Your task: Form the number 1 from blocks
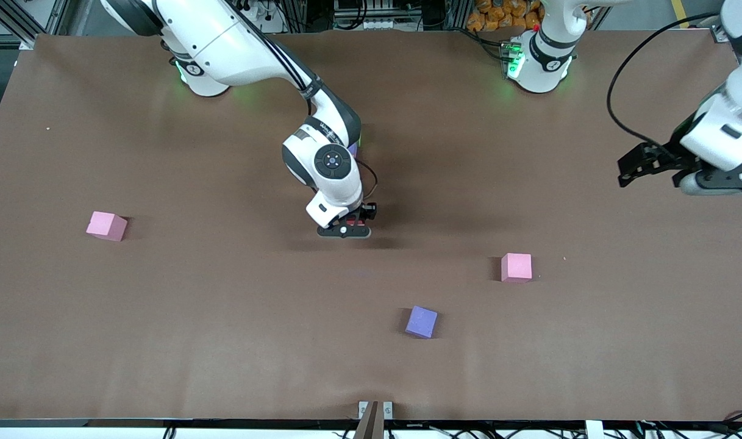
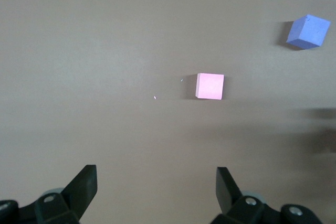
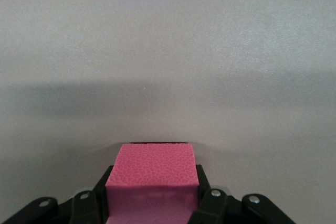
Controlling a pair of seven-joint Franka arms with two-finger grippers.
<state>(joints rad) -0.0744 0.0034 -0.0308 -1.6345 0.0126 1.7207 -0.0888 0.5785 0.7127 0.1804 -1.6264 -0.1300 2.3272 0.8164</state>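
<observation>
Now your right gripper (image 1: pixel 344 231), at the middle of the front frame, is clamped on the deep pink block (image 3: pixel 152 174) low over the table (image 1: pixel 163 317). You're mid-placement; next, lower it squarely, then release. Your left gripper (image 1: pixel 636 166) moves, spread wide, at right edge.

Glossy white rounded arm shells, dark grey joint bands. Green lights at round white bases. Black cables along right arm, looped at left. Matte black two-finger left gripper (image 1: pixel 636 167) and right gripper (image 1: pixel 345 231), silver screws at finger mounts.
</observation>
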